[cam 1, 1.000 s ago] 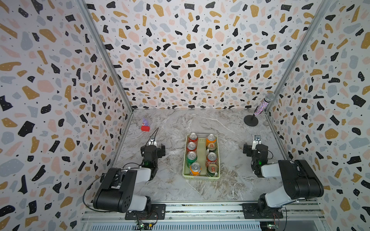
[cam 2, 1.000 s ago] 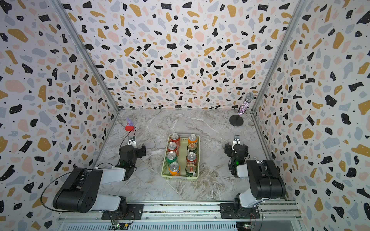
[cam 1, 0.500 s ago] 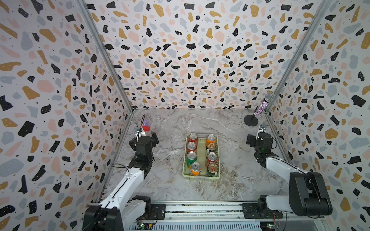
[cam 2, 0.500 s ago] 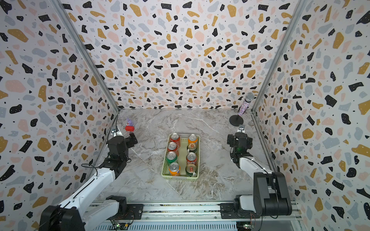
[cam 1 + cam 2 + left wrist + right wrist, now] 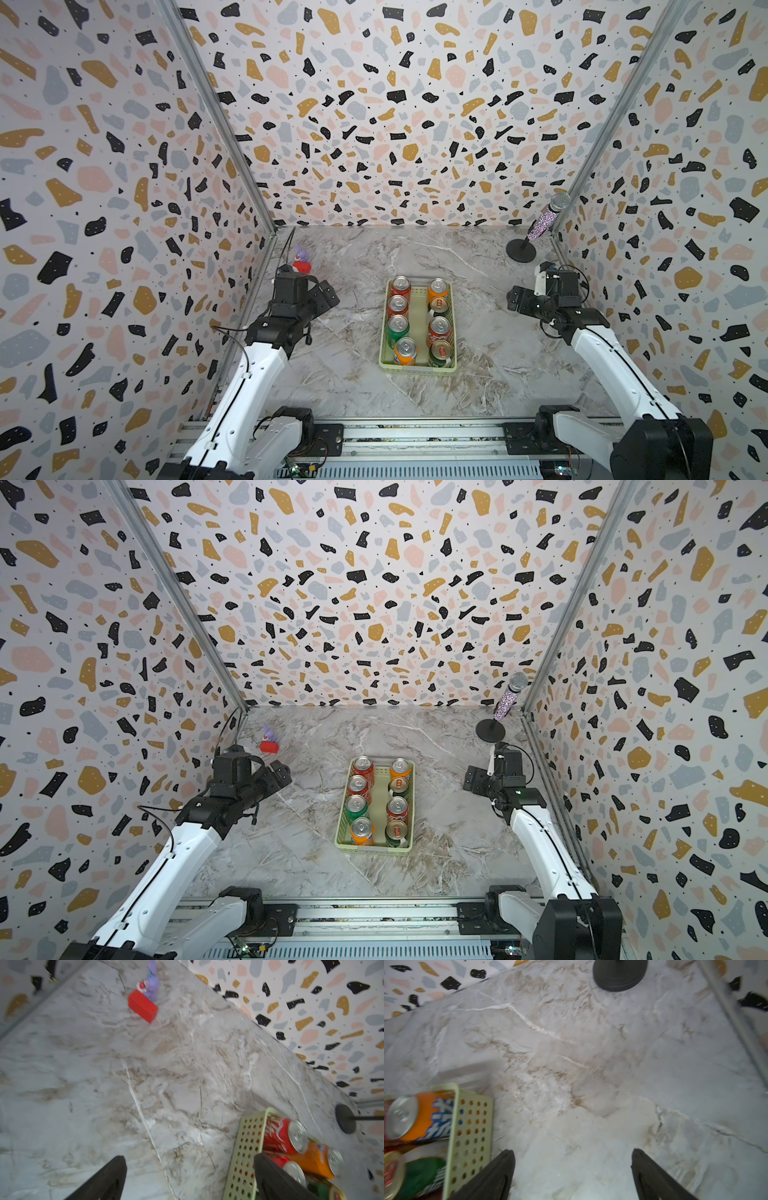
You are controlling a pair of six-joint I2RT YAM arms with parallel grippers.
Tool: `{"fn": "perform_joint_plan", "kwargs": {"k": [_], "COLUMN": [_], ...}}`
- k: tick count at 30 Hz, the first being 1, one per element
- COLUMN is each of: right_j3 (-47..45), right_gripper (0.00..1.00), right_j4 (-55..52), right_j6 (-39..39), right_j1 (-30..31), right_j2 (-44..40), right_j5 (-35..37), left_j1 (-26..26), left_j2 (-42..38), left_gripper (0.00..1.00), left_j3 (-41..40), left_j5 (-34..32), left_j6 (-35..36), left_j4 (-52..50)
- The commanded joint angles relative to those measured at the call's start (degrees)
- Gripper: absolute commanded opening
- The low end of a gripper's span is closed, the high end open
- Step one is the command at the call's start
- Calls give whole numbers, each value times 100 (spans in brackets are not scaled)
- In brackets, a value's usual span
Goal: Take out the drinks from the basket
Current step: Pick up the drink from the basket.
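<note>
The pale yellow-green basket [image 5: 417, 368] [image 5: 374, 850] sits mid-table, holding several upright drinks in two rows: red cans [image 5: 401, 286], orange cans [image 5: 439, 289], a bright green can [image 5: 397, 328] and a dark green can [image 5: 440, 353]. My left gripper [image 5: 324, 296] [image 5: 188, 1160] hovers left of the basket, open and empty; the basket's perforated wall [image 5: 245, 1147] lies by one fingertip. My right gripper [image 5: 515, 299] [image 5: 573, 1153] hovers to the basket's right, open, over bare marble, with the basket corner [image 5: 471, 1126] and an orange can [image 5: 425, 1118] to one side.
A glittery microphone [image 5: 540, 224] on a round black stand [image 5: 619, 974] occupies the back right corner, just behind my right gripper. A red block with a purple toy [image 5: 300, 262] [image 5: 142, 1005] sits at the back left. Patterned walls close three sides.
Both arms have unfolded from their low rest near the front rail. The grippers rose, swung toward the back, and now turn inward toward the basket. The cans have not moved.
</note>
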Motion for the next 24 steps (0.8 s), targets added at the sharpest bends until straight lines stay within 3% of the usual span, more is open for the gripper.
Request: {"fn": "perform_joint_plan", "kwargs": {"k": [1, 5, 8, 13, 24], "right_j3": [221, 411, 724, 1287, 1598], "right_gripper": [93, 93, 91, 88, 86], "right_j4": [-936, -1442, -2009, -2839, -2898], "right_j6": [251, 281, 350, 433, 1240], "right_j1": [457, 1096, 1328, 2002, 3868], "right_j2": [-273, -578, -611, -532, -153], "right_j5": [-1225, -881, -658, -281, 844], "left_j1": [-29, -29, -58, -210, -947], "left_j2": [-313, -629, -446, 128, 607], "left_gripper": [98, 100, 100, 100, 100], "left_j3": [88, 51, 287, 831, 1120], "left_j5": [1056, 1478, 1762, 1663, 1518], "left_j6": [-160, -360, -120, 712, 1072], "left_j4": [-624, -907, -1387, -2330, -2229]}}
